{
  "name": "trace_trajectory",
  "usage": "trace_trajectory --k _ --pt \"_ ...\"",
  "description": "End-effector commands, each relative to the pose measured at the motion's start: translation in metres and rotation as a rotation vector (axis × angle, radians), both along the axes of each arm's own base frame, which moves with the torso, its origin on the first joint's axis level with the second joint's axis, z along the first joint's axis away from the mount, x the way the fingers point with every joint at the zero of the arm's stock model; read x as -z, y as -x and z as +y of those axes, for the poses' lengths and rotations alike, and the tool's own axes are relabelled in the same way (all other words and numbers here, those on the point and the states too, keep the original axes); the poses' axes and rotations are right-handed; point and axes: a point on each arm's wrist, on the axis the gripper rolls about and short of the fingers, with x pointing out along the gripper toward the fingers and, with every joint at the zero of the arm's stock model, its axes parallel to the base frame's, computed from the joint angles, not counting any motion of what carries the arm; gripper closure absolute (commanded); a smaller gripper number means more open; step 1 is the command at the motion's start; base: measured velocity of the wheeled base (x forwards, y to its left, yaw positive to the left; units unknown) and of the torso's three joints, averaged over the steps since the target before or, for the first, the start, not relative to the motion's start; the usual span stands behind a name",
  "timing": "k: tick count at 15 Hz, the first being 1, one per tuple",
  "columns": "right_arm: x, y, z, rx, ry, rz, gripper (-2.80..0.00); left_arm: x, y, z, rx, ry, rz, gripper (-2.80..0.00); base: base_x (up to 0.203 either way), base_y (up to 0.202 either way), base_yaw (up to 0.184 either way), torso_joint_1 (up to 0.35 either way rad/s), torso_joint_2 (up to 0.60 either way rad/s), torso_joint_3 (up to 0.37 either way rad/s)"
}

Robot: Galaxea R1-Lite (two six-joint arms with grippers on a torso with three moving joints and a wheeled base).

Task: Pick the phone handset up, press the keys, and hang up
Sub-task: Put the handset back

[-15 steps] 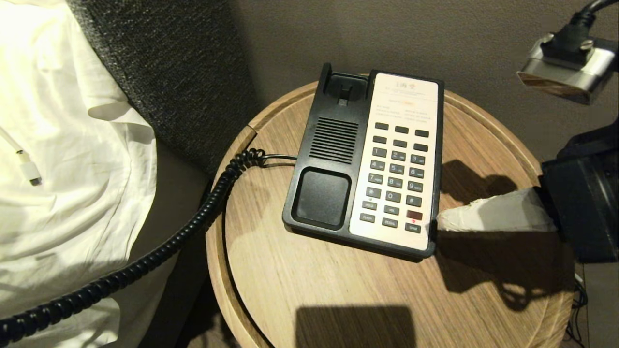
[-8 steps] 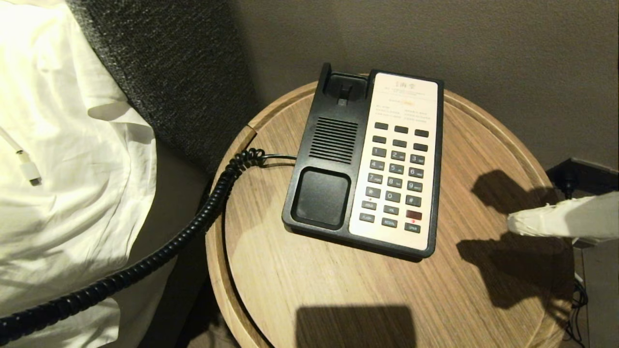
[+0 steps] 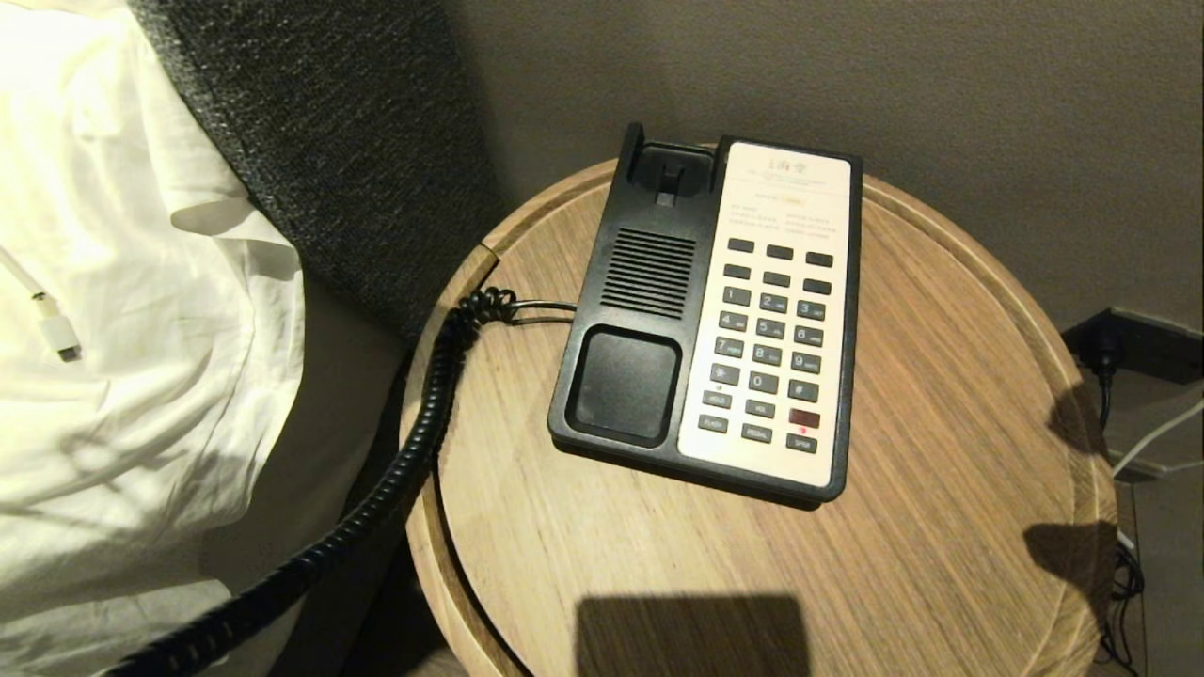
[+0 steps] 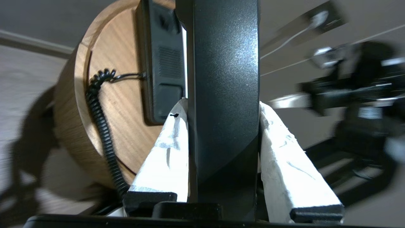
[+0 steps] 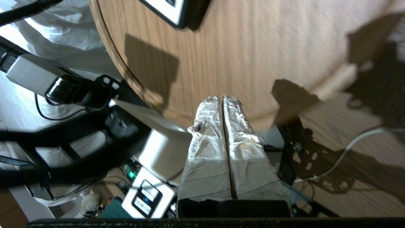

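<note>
The black phone base (image 3: 649, 310) lies on the round wooden table (image 3: 941, 545) with its handset cradle empty. The keys (image 3: 771, 343), dark grey in a cream faceplate with one red button (image 3: 804, 417), are uncovered. The phone handset (image 4: 224, 79) is out of the head view; in the left wrist view it stands between the white-wrapped fingers of my left gripper (image 4: 221, 104), which is shut on it, off the table's side. Its coiled cord (image 3: 414, 442) runs from the base off the lower left. My right gripper (image 5: 222, 97) is shut and empty, just off the table's rim (image 5: 253, 47).
White bedding (image 3: 122, 282) with a charging cable (image 3: 52, 324) lies at the left, beside a dark grey upholstered headboard (image 3: 357, 141). A wall socket with a plug (image 3: 1105, 353) and loose cables sit low at the right of the table.
My right gripper has pulled back to the right from the keypad's lower corner and left the head view. The coiled cord has swung closer to the table's edge at the lower left.
</note>
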Motion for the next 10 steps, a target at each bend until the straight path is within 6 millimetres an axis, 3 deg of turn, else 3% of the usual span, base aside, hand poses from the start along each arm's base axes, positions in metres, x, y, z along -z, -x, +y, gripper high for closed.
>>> trace_trajectory --k 1,5,10 --pt "-0.002 0.017 -0.022 0.005 -0.028 -0.021 0.00 0.010 0.000 -0.036 -0.044 -0.101 0.002 0.00 0.000 0.000 0.000 0.000 0.00 0.000" --pt "0.001 0.029 -0.038 0.006 -0.028 -0.018 0.00 0.021 -0.014 -0.060 -0.114 -0.207 0.025 0.00 0.000 0.000 0.000 0.000 0.00 0.000" --pt "0.008 0.049 -0.064 0.010 -0.024 -0.012 0.00 0.019 -0.039 -0.099 -0.167 -0.297 0.063 0.00 0.000 0.000 0.000 0.000 0.00 0.000"
